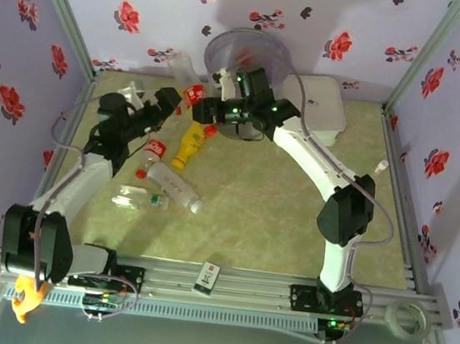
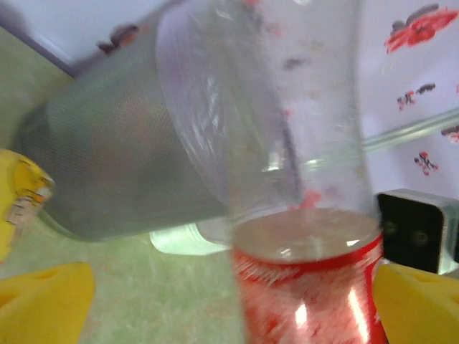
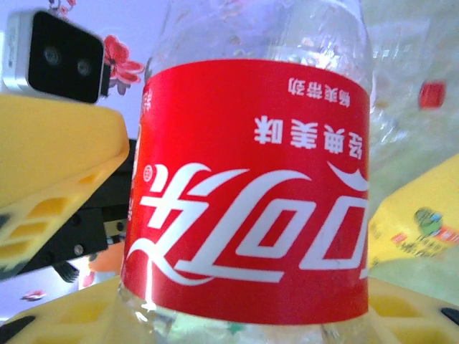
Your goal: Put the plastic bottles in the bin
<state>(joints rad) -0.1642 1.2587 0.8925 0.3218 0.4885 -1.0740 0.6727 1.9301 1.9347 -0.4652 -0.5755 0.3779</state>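
The cola bottle (image 1: 193,94) hangs above the far left part of the table (image 1: 276,203), caught between the two grippers, which meet there from opposite sides. The right gripper (image 1: 204,110) is clamped on it: in the right wrist view the red label runs upside down across the frame, and both of this gripper's yellow fingers (image 3: 57,319) press against the clear plastic just under the label, one on each side. The left gripper (image 1: 175,102) stands wide open around the same bottle. In the left wrist view one finger (image 2: 43,301) is well clear of the bottle, with bare table showing between them, while the other sits right at the label's edge; whether it touches cannot be told. The bin (image 1: 249,53) stands at the back wall, just beyond and to the right of the held bottle, with the white box (image 1: 318,103) beside it on the right. On the table below the grippers lie the yellow bottle (image 1: 190,142), a short bottle (image 1: 155,149) just left of it, a slanted bottle (image 1: 175,187) nearer the arms, and the nearest bottle (image 1: 138,201) lying flat.
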